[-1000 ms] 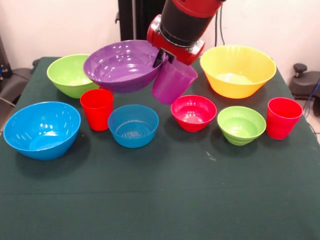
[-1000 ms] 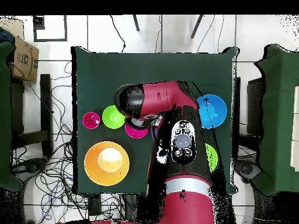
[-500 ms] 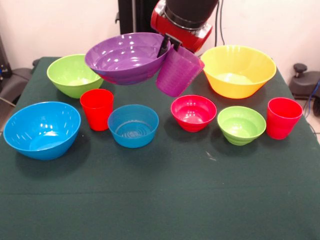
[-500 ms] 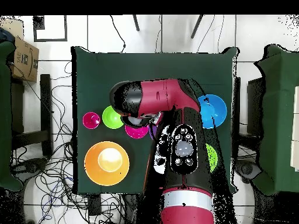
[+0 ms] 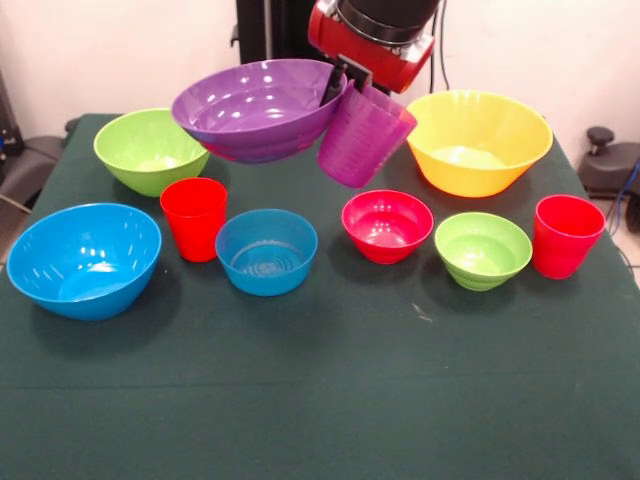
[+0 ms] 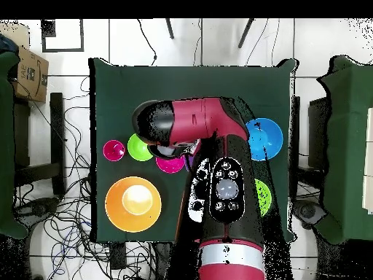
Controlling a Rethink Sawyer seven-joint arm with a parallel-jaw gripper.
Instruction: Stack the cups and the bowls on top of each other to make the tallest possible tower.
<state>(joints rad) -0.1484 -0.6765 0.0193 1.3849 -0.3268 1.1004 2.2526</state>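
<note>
Now higher above the surface's far edge than a second ago, the hand (image 5: 345, 82) stays clamped on the purple bowl (image 5: 255, 108) and purple cup (image 5: 362, 135) rims together, ready for stacking.

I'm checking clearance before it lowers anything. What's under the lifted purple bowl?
The purple bowl hangs in the air, gripped together with the purple cup. Below it stand the small blue bowl and a red cup; overhead, the arm covers that spot.
</note>
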